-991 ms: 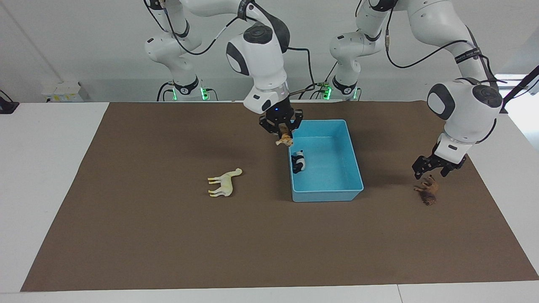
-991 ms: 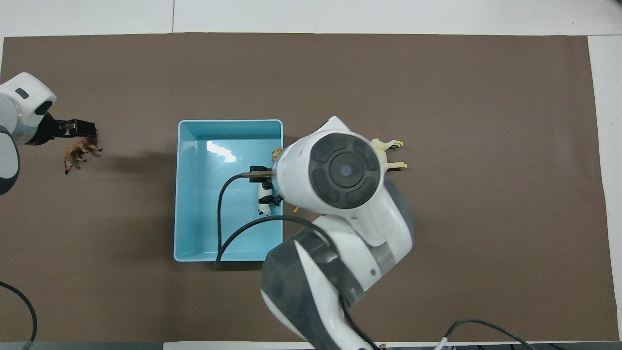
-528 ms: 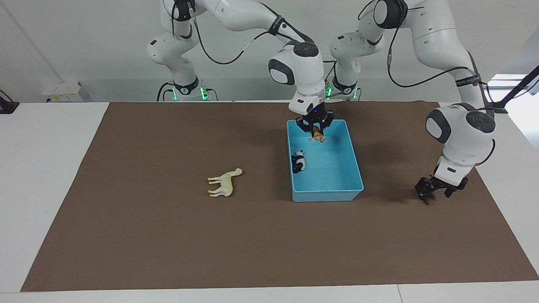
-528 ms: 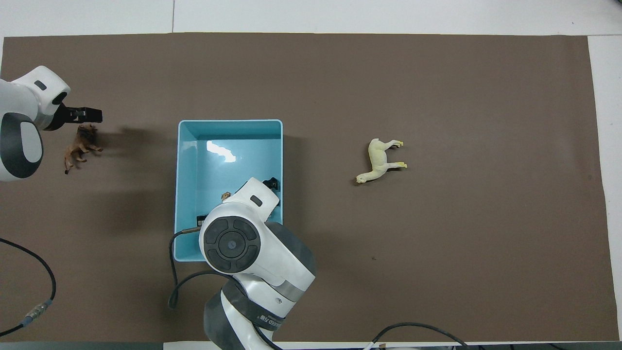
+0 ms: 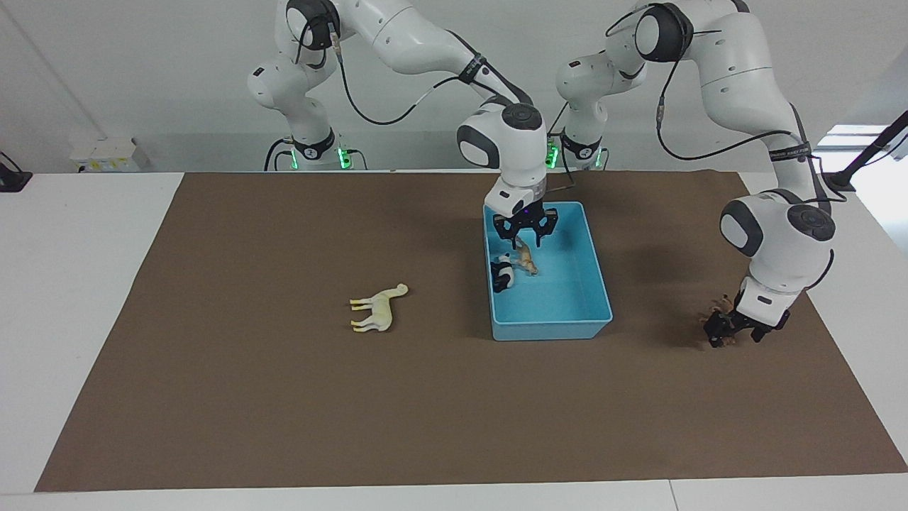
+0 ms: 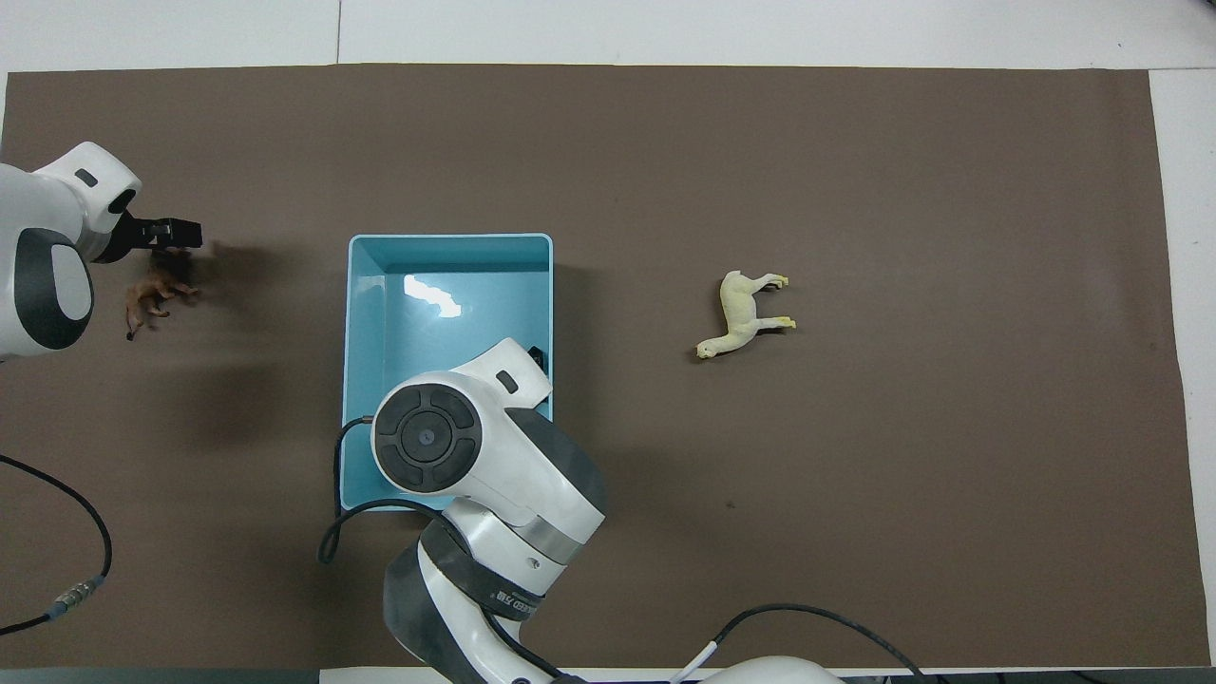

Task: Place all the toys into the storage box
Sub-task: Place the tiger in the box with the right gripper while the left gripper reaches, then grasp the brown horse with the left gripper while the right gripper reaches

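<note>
Lying inside the box (image 5: pixel 599 287), the tiger (image 5: pixel 526 261) is a small orange plastic figure, tilted just under the right gripper (image 5: pixel 525 233) and free of it. That gripper's fingers stand spread apart with nothing between them, over the part of the box nearer the robots. Beside the tiger, against the wall toward the right arm's end, sits the panda (image 5: pixel 502 273), a glossy black-and-white figure. From overhead the right arm's wrist covers both animals.

The box is a light blue rectangular bin of smooth plastic, with low walls, a thin rim and rounded corners; its bare floor catches a bright reflection. It sits on a flat, matte brown mat (image 5: pixel 284 411) that covers most of the white table (image 5: pixel 71 284).

On the mat toward the right arm's end, well apart from the box, the horse (image 5: pixel 378 309) lies on its side: cream-white, long-necked, with yellowish hooves.

Toward the left arm's end, the lion (image 6: pixel 152 293) lies on the mat, a brown figure with a shaggy mane. The left gripper (image 5: pixel 734 332) is down at it, black fingers spread wide and straddling the lion; whether they touch it I cannot tell. In the facing view only a bit of brown shows beside the fingers.

Both arms are white with rounded joints and black cables looping along them.
</note>
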Controlling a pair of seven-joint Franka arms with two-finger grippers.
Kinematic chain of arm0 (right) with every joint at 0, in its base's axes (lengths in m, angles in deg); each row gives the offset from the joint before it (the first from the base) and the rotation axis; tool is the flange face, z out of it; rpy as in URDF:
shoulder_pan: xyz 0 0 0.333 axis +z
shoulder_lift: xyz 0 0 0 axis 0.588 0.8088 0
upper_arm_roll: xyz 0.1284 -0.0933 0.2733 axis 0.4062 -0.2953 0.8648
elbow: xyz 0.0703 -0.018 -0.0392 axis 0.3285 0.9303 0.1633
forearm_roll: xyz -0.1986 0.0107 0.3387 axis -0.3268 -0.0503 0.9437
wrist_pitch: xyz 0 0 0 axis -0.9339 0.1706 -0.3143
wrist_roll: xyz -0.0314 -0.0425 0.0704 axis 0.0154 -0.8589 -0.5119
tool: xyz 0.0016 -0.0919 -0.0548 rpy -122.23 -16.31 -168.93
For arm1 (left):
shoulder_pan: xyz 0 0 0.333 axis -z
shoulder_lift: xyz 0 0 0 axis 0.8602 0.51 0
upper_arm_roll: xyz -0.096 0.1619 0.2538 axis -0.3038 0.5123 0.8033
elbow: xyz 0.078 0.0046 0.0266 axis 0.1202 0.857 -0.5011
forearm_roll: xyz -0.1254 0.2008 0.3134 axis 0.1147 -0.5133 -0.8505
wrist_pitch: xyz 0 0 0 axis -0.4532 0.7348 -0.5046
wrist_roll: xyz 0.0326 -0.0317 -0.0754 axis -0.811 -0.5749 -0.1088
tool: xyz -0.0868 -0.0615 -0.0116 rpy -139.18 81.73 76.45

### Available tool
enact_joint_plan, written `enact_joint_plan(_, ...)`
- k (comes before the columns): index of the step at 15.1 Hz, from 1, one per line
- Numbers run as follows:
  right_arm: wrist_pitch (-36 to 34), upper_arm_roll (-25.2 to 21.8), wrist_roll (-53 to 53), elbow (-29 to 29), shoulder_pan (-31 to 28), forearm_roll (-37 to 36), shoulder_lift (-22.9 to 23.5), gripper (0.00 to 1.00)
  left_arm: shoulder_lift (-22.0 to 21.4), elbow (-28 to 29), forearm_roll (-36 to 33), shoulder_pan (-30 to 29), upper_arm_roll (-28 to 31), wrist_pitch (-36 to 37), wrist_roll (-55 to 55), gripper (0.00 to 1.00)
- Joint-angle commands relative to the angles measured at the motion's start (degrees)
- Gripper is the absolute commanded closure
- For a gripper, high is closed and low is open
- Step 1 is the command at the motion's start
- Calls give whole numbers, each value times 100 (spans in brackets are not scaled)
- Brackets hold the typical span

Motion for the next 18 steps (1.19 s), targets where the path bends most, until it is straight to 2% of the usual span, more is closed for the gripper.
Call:
enact_joint_plan(1,-528,-179,218,-462,-354,-51,-122,0,-48,240,-100,-70,-57,-89,8,2)
enact_joint_plan(3,-687,-346,8,-453,-739,-112,-386,0,-74,311,-100,-70,-48,-89,8,9)
enact_joint_plan(7,-916,-373,-1572,-261,-1513,-173,-536,0,-66,285,-109,-70,-57,-124,8,40)
enact_joint_plan(9,-890,-373,-1873,151,-1856,-174,-659,0,-57,250,-109,-61,-48,-89,8,62)
enact_joint_plan(11,-453,-365,-1936,914,-2094,-174,-930,0,-65,232,-109,-70,-57,-1,8,82)
enact_joint_plan(13,494,-373,-2031,1932,-2191,-174,-1229,0,-39,-99,-101,0,-57,418,0,85)
enact_joint_plan(14,838,-373,-2241,2285,-2261,-174,-1300,0,4,-485,-92,35,-57,908,-35,85)
enact_joint_plan(16,1026,-382,-2637,2473,-2445,-174,-1301,0,14,-1075,-74,359,-48,1945,-384,85)
enact_joint_plan(18,1114,-382,-2788,2482,-2543,-174,-1240,0,-240,-1261,-30,457,-101,2624,-1174,85)
